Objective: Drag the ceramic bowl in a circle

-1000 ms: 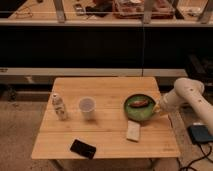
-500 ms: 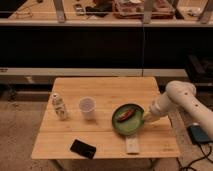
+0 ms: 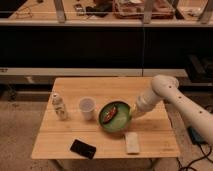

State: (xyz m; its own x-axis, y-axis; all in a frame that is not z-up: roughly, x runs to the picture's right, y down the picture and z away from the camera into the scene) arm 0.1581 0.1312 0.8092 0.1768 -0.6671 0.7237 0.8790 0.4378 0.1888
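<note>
The ceramic bowl (image 3: 114, 118) is a round shallow green dish with a dark rim and a brown-orange piece inside. It sits near the middle of the wooden table (image 3: 75, 134), just right of a translucent white cup (image 3: 87, 107). My white arm reaches in from the right and the gripper (image 3: 131, 114) is shut on the bowl's right rim. The fingertips are hidden against the rim.
A small white bottle (image 3: 59, 106) stands at the table's left. A black phone-like slab (image 3: 82, 148) lies near the front edge. A white rectangular block (image 3: 132, 142) lies in front of the bowl. A dark shelf unit runs behind the table.
The bowl has slid left and toward the front across the table with the gripper on its rim; it now sits beside the cup. The white block lies farther toward the front.
</note>
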